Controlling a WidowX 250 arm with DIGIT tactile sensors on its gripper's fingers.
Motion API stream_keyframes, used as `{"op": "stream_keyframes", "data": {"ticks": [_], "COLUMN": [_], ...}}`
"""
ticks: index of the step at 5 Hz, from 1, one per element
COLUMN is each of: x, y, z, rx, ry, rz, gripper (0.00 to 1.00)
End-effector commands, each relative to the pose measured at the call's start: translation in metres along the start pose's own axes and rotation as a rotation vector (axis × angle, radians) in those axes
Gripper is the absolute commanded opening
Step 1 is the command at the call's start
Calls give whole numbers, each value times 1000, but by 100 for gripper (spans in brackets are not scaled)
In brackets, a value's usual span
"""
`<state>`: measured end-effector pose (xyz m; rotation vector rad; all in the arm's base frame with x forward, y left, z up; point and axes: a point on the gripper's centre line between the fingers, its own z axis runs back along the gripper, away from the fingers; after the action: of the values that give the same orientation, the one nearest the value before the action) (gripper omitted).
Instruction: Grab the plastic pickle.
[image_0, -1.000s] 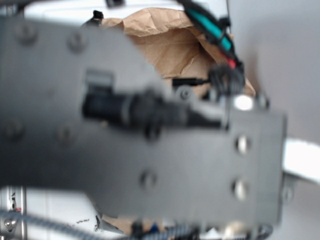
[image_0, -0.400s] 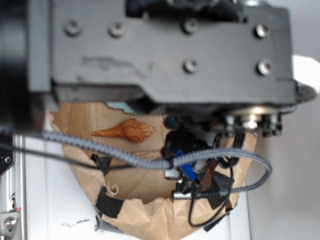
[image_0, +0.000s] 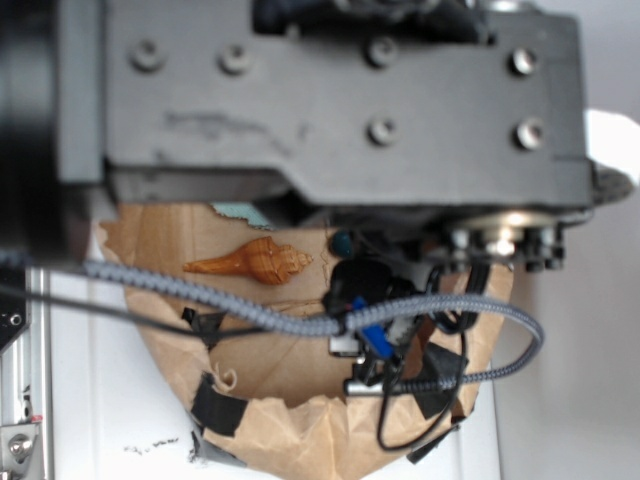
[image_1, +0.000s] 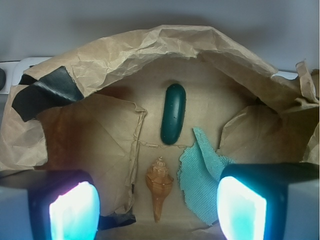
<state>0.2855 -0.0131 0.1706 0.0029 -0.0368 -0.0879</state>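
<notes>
Pickle first: on my wrist feed the plastic pickle lies flat on brown paper, its long axis nearly upright in the picture, ahead of the gripper and roughly centred between the fingers. Nothing touches it. Just below its lower end, to the right, I see the teal cloth, its top corner close beside the pickle. An orange-brown seashell sits below the pickle and left of the cloth, pointed tip toward the camera. Both fingertips glow at the bottom corners, spread wide apart with nothing between them. Crumpled paper walls ring the scene, patched with black tape. On the exterior feed the arm's body blocks most of my view; I can make out the shell and a grey braided cable.
</notes>
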Motion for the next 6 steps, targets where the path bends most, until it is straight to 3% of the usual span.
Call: {"op": "stream_keyframes", "data": {"ticks": [1,3,4,5,6], "x": [24,28,26,30,30], "y": [9,10,3,0,3], "z": [-48,-98,-122,-138,-140], "rx": [-5,2,-25,31,36], "ry": [-84,-94,-70,-115,-124], "rz": [68,99,76,91,110], "gripper": [100,100,100,100,0]}}
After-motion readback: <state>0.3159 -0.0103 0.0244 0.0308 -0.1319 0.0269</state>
